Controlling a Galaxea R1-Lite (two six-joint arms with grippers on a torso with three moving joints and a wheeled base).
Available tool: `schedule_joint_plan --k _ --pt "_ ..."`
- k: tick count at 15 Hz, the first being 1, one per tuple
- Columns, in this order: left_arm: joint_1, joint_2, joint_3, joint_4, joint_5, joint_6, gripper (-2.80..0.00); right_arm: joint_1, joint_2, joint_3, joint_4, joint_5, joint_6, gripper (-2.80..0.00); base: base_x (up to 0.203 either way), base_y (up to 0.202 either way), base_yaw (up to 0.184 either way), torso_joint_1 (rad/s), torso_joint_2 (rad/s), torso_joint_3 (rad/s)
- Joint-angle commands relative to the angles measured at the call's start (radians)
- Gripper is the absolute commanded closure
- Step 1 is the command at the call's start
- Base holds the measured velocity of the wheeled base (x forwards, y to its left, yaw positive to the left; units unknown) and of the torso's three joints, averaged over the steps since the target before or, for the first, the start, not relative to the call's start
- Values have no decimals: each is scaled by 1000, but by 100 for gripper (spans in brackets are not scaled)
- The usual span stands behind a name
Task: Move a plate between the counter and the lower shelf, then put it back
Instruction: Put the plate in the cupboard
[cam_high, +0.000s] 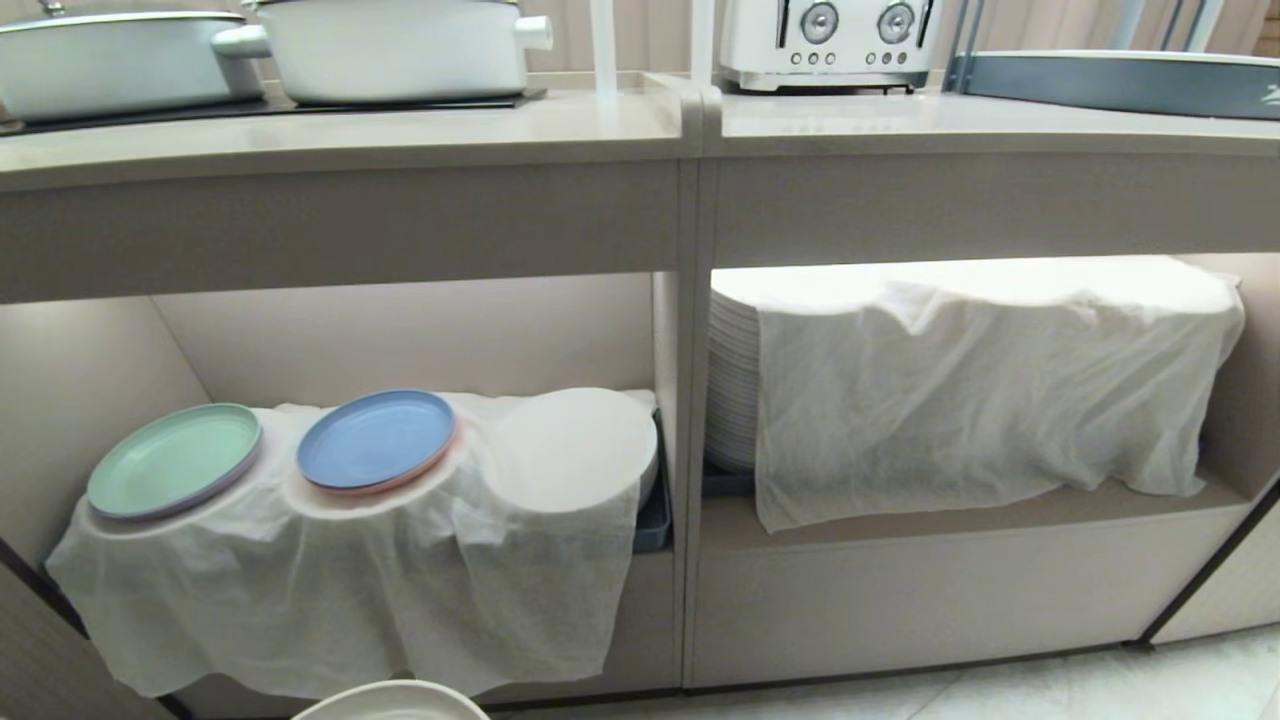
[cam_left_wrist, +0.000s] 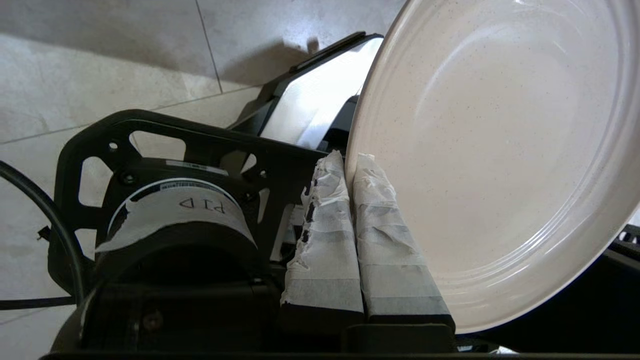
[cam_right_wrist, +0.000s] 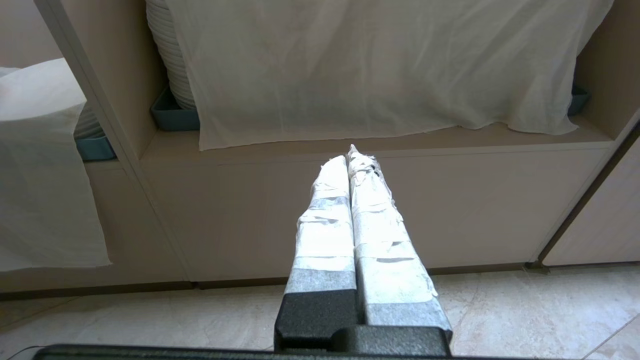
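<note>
The cream plate (cam_left_wrist: 495, 150) hangs over the tiled floor, its rim clamped between the taped fingers of my left gripper (cam_left_wrist: 351, 160), which is shut on it. Only a sliver of this plate (cam_high: 392, 700) shows at the bottom edge of the head view, low in front of the lower shelf (cam_high: 900, 520). The counter (cam_high: 600, 125) runs across the top. My right gripper (cam_right_wrist: 350, 155) is shut and empty, held low over the floor facing the right-hand cubby. Neither gripper shows in the head view.
In the left cubby a mint-green plate (cam_high: 175, 460) and a blue plate (cam_high: 377, 440) rest on white cloth (cam_high: 340, 580) over stacks. The right cubby holds a tall cloth-covered plate stack (cam_high: 735, 380). White pots (cam_high: 400, 45) and a toaster (cam_high: 830, 40) stand on the counter.
</note>
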Motion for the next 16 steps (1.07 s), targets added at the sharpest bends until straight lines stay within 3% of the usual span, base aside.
schedule_joint_plan --k 1,8,12,16 --pt "0 67 -13 -57 2 4 0 0 0 0 0 0 0 0 0 0 0 0 0 0" --pt "0 338 -24 -309 -2 1 0 0 0 0 0 0 0 0 0 0 0 0 0 0" --pt "-2 517 -103 -382 -11 -10 0 0 0 0 0 0 0 0 0 0 0 0 0 0" --pt "-58 703 -253 -424 -7 -126 0 0 0 0 0 0 0 0 0 0 0 0 0 0"
